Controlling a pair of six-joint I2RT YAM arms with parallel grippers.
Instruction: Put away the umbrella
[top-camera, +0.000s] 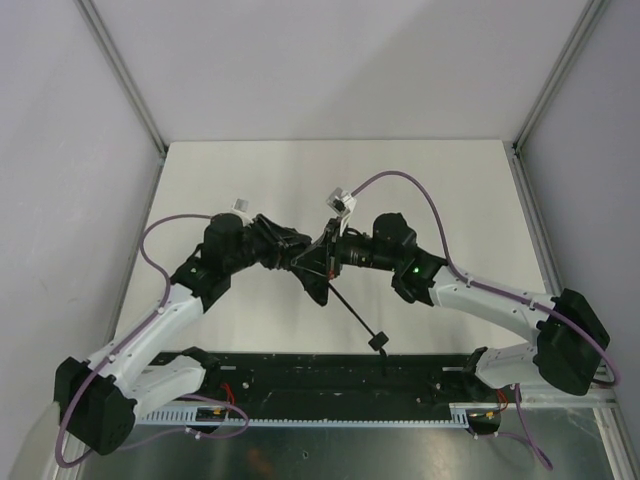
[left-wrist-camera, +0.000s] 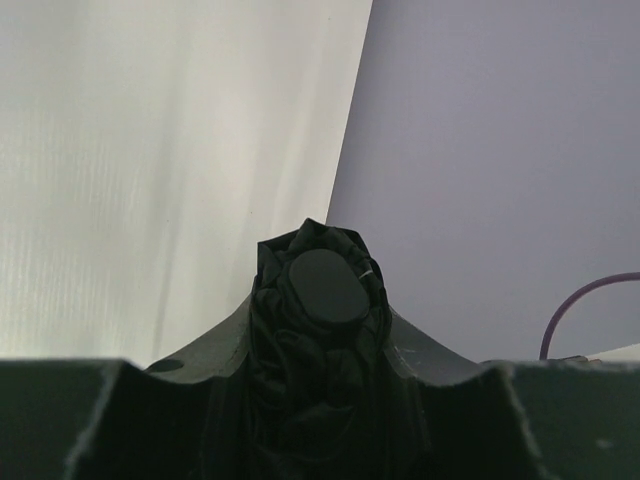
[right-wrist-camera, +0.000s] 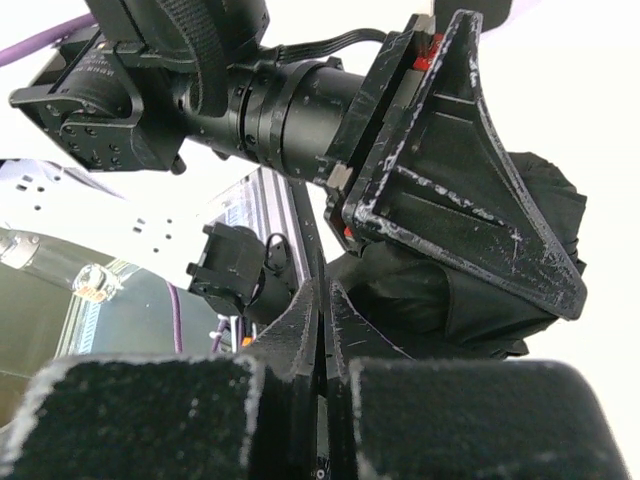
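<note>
Umbrella (top-camera: 352, 312) held over the table (top-camera: 430, 190), between my two arms. Left gripper (top-camera: 298, 256) clamps the bunched canopy (left-wrist-camera: 318, 340); right gripper (top-camera: 327, 262) is pinched tight, seemingly on a thin bit of cloth or strap. Canopy collapsed — shaft not yet pushed in, stowing left, I judge.

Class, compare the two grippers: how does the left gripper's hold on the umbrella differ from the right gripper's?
Jaws: the left gripper's stand apart; the right gripper's nearly meet. Grip: the left clamps the umbrella's bunched canopy; the right pinches at most a thin bit of its cloth or strap. Both are at the one umbrella.
</note>
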